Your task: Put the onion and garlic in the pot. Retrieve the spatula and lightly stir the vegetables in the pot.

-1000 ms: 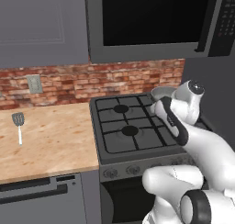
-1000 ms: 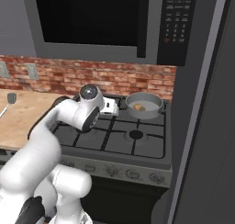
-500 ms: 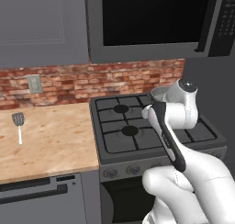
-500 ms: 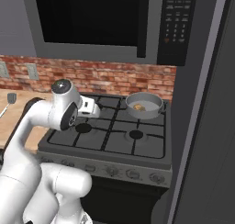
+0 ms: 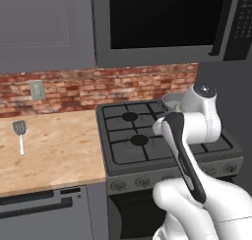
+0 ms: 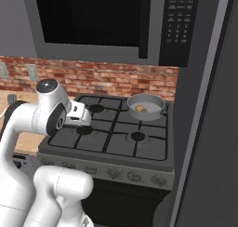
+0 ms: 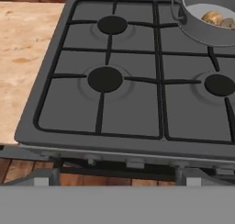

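One light, stiff spatula lies flat on the counter, thin handle the likely hold; gripper empty, jaws spread wide over the stove.

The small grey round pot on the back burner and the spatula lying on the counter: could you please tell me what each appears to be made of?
The small grey round pot looks like brushed metal: even grey walls and a lighter rim. The spatula seems metal too, going by its grey slotted head and thin pale silvery handle, though it is too small to be sure. The counter under it looks like pale wood or a wood-look laminate.
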